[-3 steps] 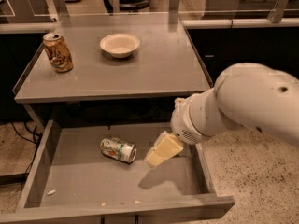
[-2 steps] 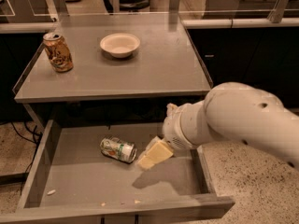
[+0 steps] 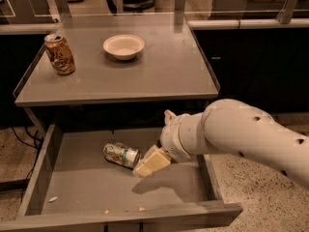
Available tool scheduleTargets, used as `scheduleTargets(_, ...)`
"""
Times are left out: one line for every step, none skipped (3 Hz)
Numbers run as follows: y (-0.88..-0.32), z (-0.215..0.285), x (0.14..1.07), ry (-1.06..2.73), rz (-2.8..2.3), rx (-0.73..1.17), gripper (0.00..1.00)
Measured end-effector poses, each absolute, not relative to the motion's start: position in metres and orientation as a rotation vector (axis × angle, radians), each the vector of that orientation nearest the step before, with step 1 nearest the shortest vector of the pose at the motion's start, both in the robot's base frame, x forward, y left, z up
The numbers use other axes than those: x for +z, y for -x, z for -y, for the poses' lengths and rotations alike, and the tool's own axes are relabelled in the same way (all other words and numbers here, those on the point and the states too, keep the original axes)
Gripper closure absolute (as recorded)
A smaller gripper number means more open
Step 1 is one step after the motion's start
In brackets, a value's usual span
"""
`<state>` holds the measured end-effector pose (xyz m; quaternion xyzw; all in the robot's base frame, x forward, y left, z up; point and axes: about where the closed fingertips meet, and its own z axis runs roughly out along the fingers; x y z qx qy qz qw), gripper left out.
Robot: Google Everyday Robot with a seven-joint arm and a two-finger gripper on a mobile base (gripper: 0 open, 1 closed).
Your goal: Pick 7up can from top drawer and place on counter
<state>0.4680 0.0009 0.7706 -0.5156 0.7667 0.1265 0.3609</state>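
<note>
The 7up can (image 3: 121,155) lies on its side on the floor of the open top drawer (image 3: 87,192), a little left of the drawer's middle and nearer its back than its front panel. Its long axis runs roughly left to right across the drawer, with the right end angled slightly toward the front. The single gripper (image 3: 147,166) is down inside the drawer at the end of the white arm (image 3: 241,134), which reaches in from the right side. The gripper's pale tip points left and downward, right at the can's right-hand end. It looks to be touching that end or just beside it, though overlap makes contact hard to confirm. I cannot tell whether the gripper is parted or closed, but nothing suggests it holds the can. The grasp turns on this: the can lies just left of the gripper and end-on to it, so the jaws likely need to come over the can's middle and close across its round body. The counter (image 3: 159,76) directly above already carries an orange-gold can (image 3: 60,54) at its left and a white bowl (image 3: 123,46) near the back.
</note>
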Motion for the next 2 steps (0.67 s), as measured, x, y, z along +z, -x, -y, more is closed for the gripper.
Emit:
scheduleTargets(-0.471,-0.014,0.751,1.338,-1.996,0.343,0.00)
scheduleTargets(-0.480,-0.037,0.717,1.337,-2.021,0.374,0.00)
